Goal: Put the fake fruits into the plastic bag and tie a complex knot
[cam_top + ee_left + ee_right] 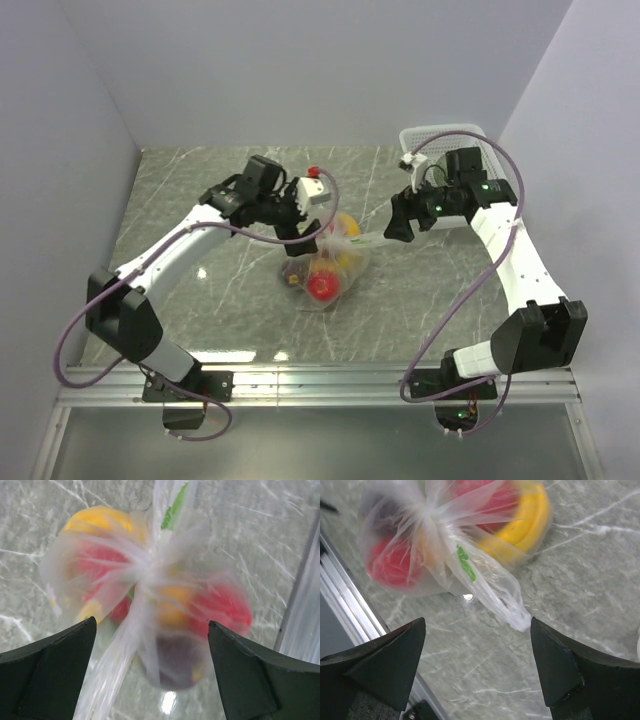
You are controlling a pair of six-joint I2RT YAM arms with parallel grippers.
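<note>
The plastic bag (326,268) lies mid-table, its neck gathered into a knot (427,519), with the fake fruits inside. Through the film I see a red ball (322,286), a yellow banana shape (532,517) and a dark round piece (177,660). My left gripper (303,226) hovers just above the bag's far left side and is open. In its wrist view a loose tail of the bag (112,675) runs down between the spread fingers without being pinched. My right gripper (400,226) is open to the bag's right. The other bag tail (495,587) ends just short of its right finger.
A white lattice basket (470,136) stands at the back right, behind the right arm. An aluminium rail (320,380) runs along the table's near edge. Grey walls close in the left, back and right sides.
</note>
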